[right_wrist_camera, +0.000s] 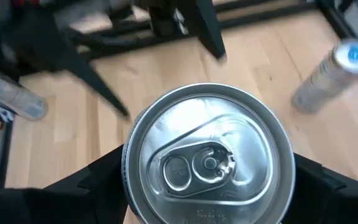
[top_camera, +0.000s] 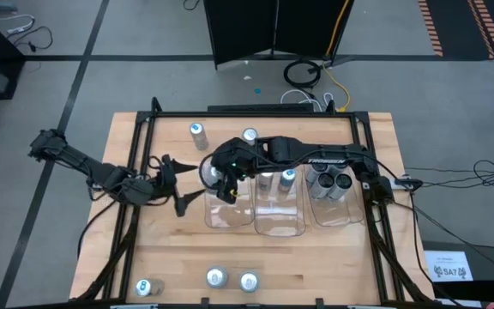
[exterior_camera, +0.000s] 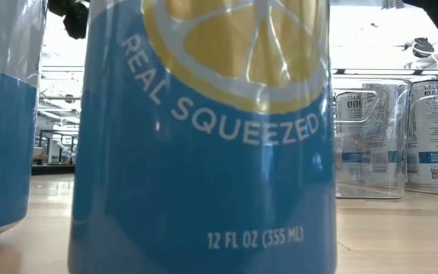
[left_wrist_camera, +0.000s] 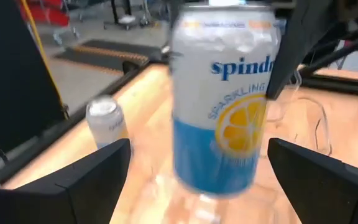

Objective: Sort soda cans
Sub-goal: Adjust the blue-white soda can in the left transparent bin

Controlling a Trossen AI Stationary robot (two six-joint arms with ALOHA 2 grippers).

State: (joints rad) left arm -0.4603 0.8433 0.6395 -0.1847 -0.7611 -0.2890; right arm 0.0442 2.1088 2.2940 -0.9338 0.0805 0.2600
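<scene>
The table (top_camera: 170, 257) carried three clear trays (top_camera: 277, 215) near its middle, above the leftmost of which the right gripper (right_wrist_camera: 207, 186) clasped an upright can (left_wrist_camera: 222, 106) from overhead, while the left gripper (left_wrist_camera: 197, 180), spread wide and empty, flanked it.

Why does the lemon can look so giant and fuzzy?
In the low view, the blue lemon can sits right against the camera, filling the picture, with shiny glare on it. In the left wrist view, the lemon can is smeared by blur. In the right wrist view, the can's silver top is sharper.
</scene>
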